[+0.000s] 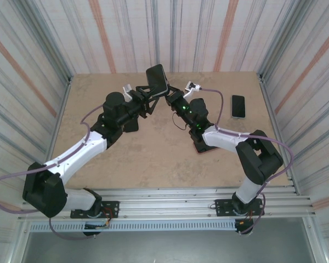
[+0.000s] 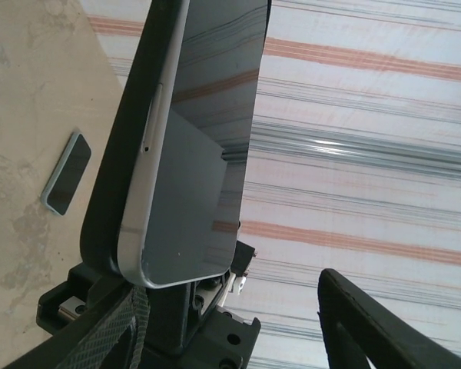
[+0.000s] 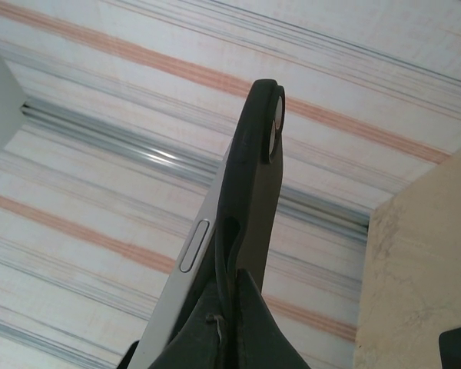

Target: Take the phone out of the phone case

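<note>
- Left gripper (image 2: pixel 230 307): its fingers (image 2: pixel 373 327) stand at 5 and 7 o'clock in the left wrist view, spread wide. The 5 o'clock finger is well apart from the phone. Whether the 7 o'clock finger touches the case cannot be told.
- Phone (image 2: pixel 207 154): it is held up in the air between the two grippers, standing on end with its dark screen mirroring the striped wall (image 2: pixel 369 154). Its silver edge shows along the left.
- Case (image 2: pixel 111 207): black, it still runs along the back of the phone, and the phone sits at least partly in it.
- Right gripper (image 3: pixel 219 315): its jaws are pressed together, pinching only the thin edge of the case from 6 o'clock.
- In the right wrist view the silver edge with its side button (image 3: pixel 194 246) runs up the left of the case, whose camera hole (image 3: pixel 275 123) is at the top. A split shows between the two low down.
- From the top view the held phone is at 12 o'clock of the table (image 1: pixel 153 164), above the surface.
- Spare phone (image 1: pixel 238 106): it lies flat at 2 o'clock, well apart from both grippers.
- Red flat thing (image 1: pixel 200 147): it lies at 4 o'clock, partly under the right forearm.
</note>
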Motion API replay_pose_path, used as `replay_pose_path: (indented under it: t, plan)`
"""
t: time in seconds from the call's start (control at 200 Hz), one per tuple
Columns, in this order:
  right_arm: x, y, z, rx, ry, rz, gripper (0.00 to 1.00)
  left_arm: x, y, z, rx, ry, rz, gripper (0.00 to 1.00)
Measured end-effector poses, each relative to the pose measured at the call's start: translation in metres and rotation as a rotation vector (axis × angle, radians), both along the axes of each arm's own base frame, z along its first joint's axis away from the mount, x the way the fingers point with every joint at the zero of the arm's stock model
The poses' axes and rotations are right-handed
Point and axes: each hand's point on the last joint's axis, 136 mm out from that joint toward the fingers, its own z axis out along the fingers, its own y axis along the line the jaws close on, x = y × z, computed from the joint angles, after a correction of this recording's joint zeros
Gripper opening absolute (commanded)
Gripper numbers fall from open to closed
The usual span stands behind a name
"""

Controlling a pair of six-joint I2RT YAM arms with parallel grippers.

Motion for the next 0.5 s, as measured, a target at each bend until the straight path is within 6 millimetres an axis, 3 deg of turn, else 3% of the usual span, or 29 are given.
replay_pose_path:
  t: [0.246,0.501]
  plan:
    - [0.001,0.003,0.007,-0.008,-0.026,0.003,0.00,0.003,0.002,0.008,-0.023,-0.024,0.020,0.57]
    - [-0.002,0.013,0.004,-0.030,-0.040,0.030,0.00,0.006,0.006,0.004,-0.035,-0.008,0.048,0.56]
